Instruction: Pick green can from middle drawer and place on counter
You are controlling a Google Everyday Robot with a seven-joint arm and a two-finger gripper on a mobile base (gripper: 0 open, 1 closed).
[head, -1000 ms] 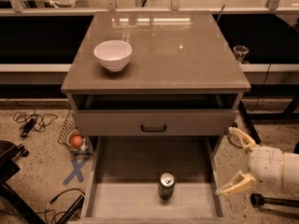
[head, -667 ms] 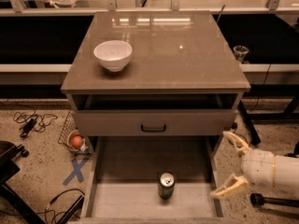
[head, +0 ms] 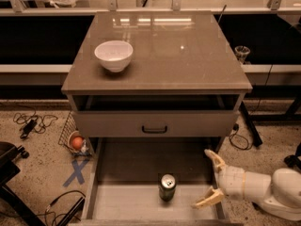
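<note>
The green can (head: 167, 187) stands upright on the pale floor of the pulled-out middle drawer (head: 122, 204), near its front middle. Its silver top faces up. My gripper (head: 208, 178) is open, reaching in from the lower right. Its two pale fingers (head: 208, 199) spread wide over the drawer's right side, a short way right of the can and not touching it. The counter (head: 188, 55) is the glossy grey-brown top of the cabinet, above the drawers.
A white bowl (head: 114, 55) sits on the counter's left part. A drawer front with a black handle (head: 154, 129) hangs above the open drawer. Cables, a wire basket with an orange ball (head: 76, 142) and a blue floor cross (head: 76, 172) lie at left.
My gripper has moved left, from beside the drawer's right wall to over the drawer, closer to the can. The can and bowl have not moved.
</note>
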